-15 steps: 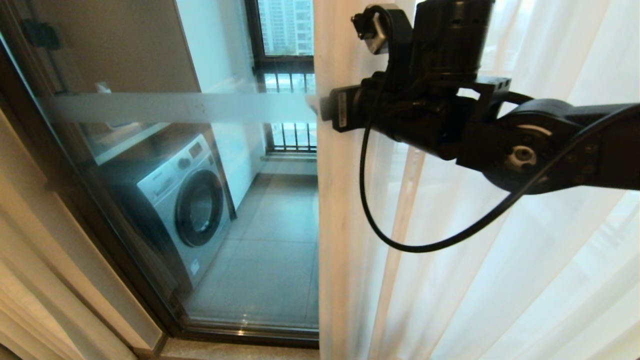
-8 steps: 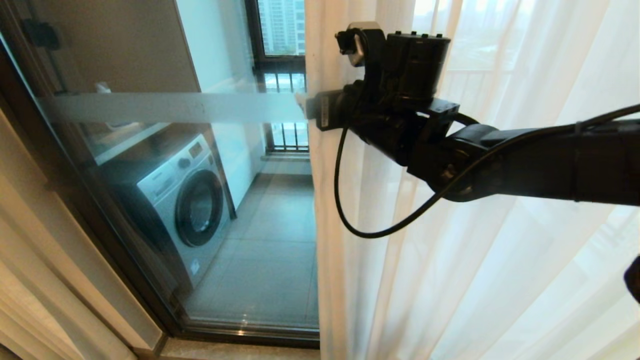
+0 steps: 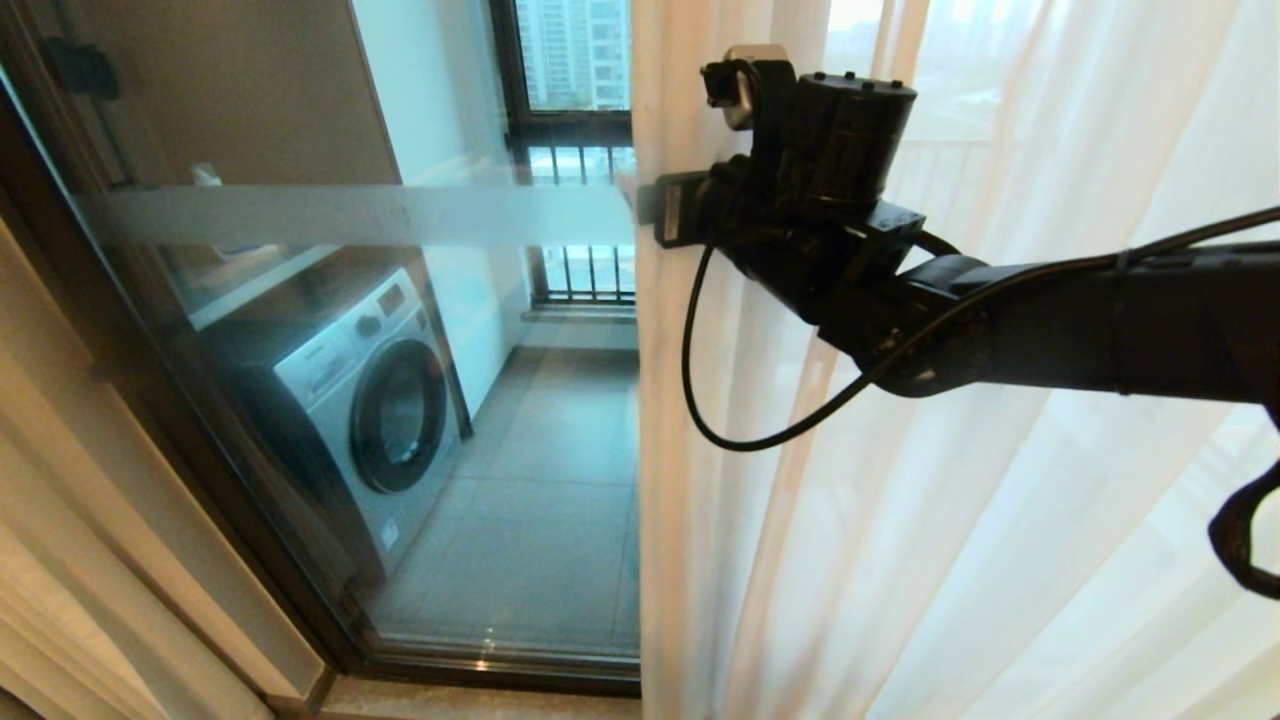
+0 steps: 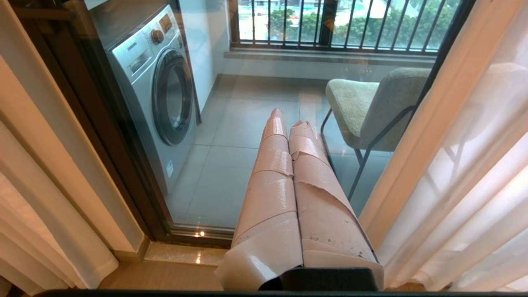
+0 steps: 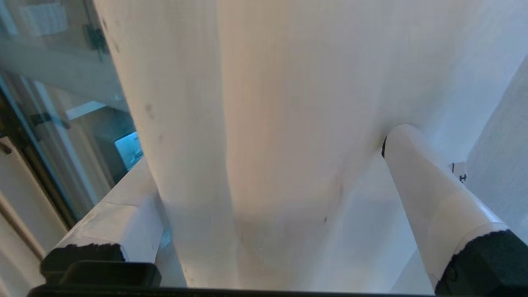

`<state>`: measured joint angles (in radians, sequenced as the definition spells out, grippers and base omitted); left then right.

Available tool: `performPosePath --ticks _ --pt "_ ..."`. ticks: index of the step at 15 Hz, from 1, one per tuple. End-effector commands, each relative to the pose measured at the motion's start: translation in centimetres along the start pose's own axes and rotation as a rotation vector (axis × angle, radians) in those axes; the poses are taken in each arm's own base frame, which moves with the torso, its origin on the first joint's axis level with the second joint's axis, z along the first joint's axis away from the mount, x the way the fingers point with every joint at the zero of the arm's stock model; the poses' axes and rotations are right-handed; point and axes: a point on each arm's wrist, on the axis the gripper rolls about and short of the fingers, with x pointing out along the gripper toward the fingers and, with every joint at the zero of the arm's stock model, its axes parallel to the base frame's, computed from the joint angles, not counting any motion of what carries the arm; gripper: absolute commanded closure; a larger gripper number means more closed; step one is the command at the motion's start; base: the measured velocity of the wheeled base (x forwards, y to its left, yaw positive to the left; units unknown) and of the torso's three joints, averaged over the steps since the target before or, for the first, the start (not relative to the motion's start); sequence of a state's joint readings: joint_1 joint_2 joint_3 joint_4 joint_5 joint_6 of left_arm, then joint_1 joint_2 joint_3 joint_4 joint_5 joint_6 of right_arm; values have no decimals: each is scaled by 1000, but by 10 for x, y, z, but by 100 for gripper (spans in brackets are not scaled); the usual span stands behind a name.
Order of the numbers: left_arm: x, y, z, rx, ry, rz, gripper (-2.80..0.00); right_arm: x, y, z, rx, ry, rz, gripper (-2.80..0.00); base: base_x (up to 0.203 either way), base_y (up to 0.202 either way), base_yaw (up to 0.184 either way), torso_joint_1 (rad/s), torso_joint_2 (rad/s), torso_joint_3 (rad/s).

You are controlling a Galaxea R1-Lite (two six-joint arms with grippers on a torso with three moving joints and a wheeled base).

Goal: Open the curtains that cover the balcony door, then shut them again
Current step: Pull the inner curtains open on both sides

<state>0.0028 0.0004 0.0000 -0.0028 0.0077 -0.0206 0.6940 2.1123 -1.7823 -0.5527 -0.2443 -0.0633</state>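
The balcony door (image 3: 300, 330) fills the left half of the head view: a glass panel in a dark frame, with a frosted white band (image 3: 360, 214) running level across it. The sheer curtains (image 3: 1000, 500) hang over the right half, and their leading edge falls straight down just right of the middle. A strip of cream drape (image 3: 90, 560) shows at the near left beside the door frame. The right arm (image 3: 1050, 320) reaches in from the right at the height of the frosted band, its right gripper (image 5: 264, 173) pressed against the leading edge of the sheer. In the right wrist view the two taped fingers (image 5: 429, 194) stand wide apart with a thick fold of the sheer between them; the cloth lies against the fingers but the jaws are not closed on it. A black cable (image 3: 760, 430) loops down from the wrist. The left gripper (image 4: 288, 128) hangs low before the glass, its two fingers wrapped in worn pinkish tape and pressed together, holding nothing. Behind the glass stand a silver front-loading washing machine (image 3: 370, 400), a green padded chair (image 4: 371, 107) on thin dark legs, and a tiled floor (image 3: 550, 500). A small badge on the machine's front panel and a sticker low on its front cannot be read. A white label on the right wrist housing is likewise illegible. Beyond the outer railing bars (image 3: 585, 270), tower blocks (image 3: 570, 50) are visible.
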Motion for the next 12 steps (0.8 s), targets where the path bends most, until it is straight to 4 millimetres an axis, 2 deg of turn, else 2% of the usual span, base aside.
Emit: performPosePath --ticks 1,8,12 --pt "0 0 0 -1 -1 0 0 0 -2 4 6 -27 -6 0 0 0 0 0 0 0" --pt "0 0 0 -1 -1 0 0 3 -2 12 41 -168 -15 0 0 0 0 0 0 0" --pt "0 0 0 -1 1 0 0 -6 -7 34 42 -214 -23 0 0 0 0 0 0 0"
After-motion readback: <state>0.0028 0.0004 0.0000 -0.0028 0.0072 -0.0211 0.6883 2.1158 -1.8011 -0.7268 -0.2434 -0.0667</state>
